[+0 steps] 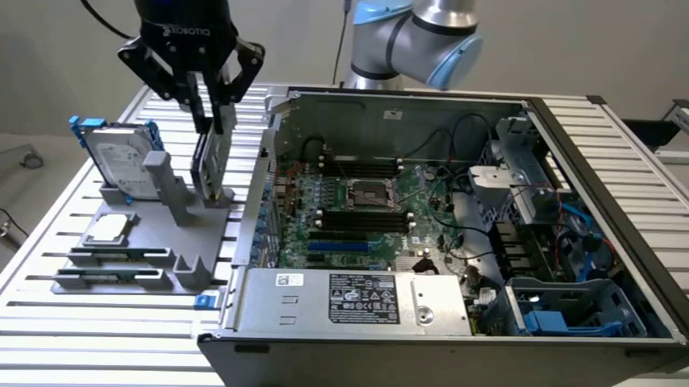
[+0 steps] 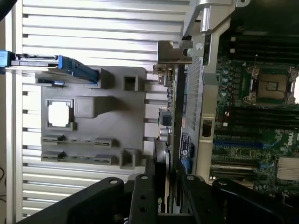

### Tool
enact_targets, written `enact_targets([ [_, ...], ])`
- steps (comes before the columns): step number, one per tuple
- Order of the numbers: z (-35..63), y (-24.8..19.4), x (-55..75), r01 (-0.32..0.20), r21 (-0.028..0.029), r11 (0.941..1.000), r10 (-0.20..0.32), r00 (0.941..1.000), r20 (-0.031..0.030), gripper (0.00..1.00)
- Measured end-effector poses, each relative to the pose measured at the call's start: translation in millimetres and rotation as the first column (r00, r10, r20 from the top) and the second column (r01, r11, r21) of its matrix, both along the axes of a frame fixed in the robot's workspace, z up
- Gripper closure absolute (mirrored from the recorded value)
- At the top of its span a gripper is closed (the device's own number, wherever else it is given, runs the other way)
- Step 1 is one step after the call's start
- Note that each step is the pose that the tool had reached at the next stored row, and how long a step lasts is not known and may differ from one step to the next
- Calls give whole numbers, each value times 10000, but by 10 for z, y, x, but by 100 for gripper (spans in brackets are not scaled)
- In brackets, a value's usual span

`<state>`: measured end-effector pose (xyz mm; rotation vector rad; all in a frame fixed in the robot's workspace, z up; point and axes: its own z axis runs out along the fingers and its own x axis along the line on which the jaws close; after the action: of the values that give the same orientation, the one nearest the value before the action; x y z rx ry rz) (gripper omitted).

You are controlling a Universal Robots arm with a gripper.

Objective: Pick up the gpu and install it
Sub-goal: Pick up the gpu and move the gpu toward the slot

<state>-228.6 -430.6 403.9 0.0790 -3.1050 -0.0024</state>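
Note:
The gpu (image 1: 210,165) hangs on edge above the grey holder (image 1: 151,242) at the exterior view's left, beside the open computer case. My gripper (image 1: 213,125) comes down from above with its two fingers shut on the card's upper edge. In the wrist view the gpu (image 2: 180,116) runs edge-on from between my gripper (image 2: 166,200) fingers, green board and silver bracket showing. Its lower edge is clear of the holder's slot.
A silver hard drive (image 1: 113,157) in a blue frame stands in the holder left of the card, and a square processor chip (image 1: 108,228) lies flat nearer the front. The case wall (image 1: 258,161) rises just right of the card. The motherboard (image 1: 361,210) lies inside.

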Motion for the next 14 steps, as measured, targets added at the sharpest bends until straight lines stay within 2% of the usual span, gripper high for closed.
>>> enact_targets([
  [8,351,-4,364,0,2,10000,0,9999,-157,74],
  [10,395,-5,457,-1,4,10000,1,9998,-214,74],
  [14,410,-9,636,-1,4,10000,1,9995,-313,74],
])
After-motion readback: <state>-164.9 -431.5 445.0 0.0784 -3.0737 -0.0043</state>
